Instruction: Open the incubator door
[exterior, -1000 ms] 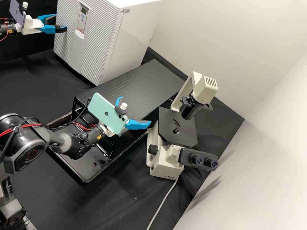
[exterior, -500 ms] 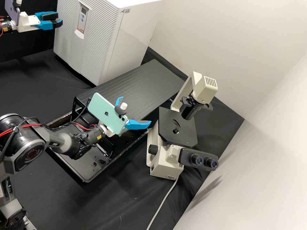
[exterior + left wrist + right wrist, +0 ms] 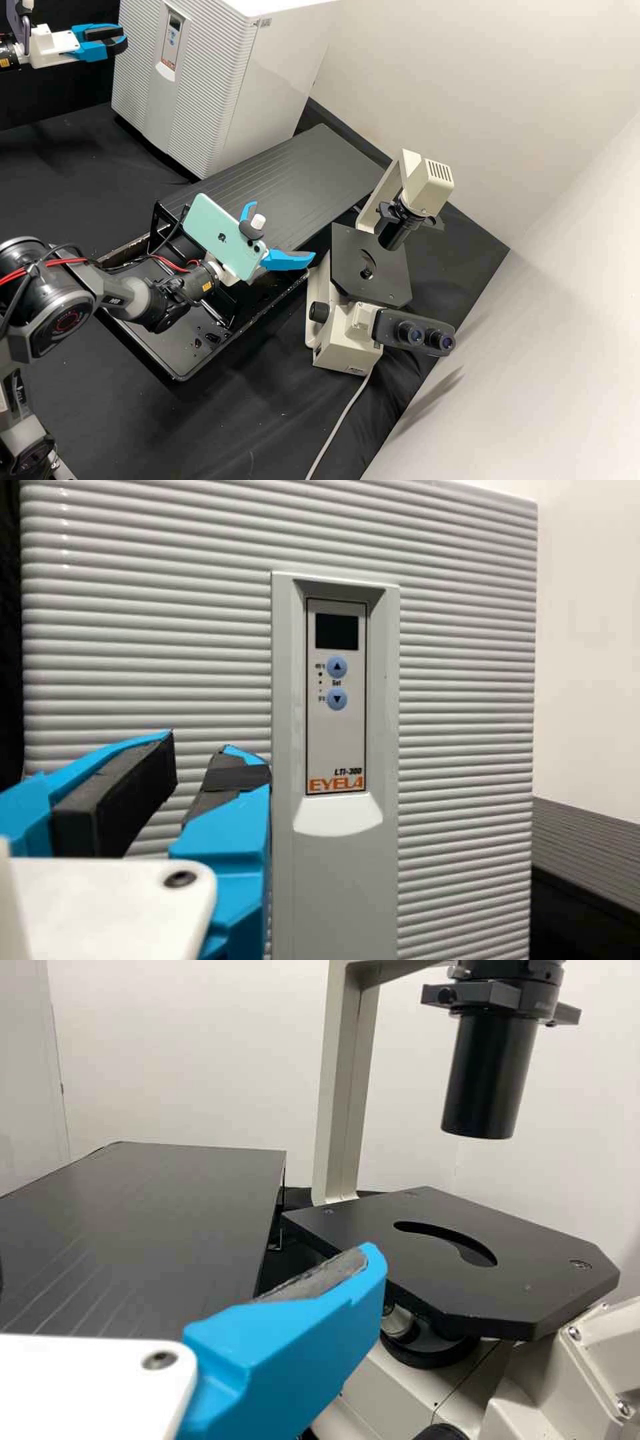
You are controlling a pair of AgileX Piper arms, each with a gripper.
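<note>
The light grey incubator stands at the back left in the high view, its ribbed front flat and its door closed. My left gripper is beside the left edge of that front, holding nothing. In the left wrist view the incubator's front has a central panel with a display; my left gripper stands partly open before the ribs, a narrow gap between its black-padded fingertips. My right gripper is wide open between the black shelf and the microscope; in the right wrist view, one blue finger of the right gripper shows.
A microscope stands right of my right gripper, its cable running forward. A black ribbed shelf lies in front of the incubator, above a black tray. Pale walls bound the right side.
My left gripper has drawn back leftward from the incubator's front and turned a little, its fingers looking closer together than before. The right arm and the incubator door have kept still.
</note>
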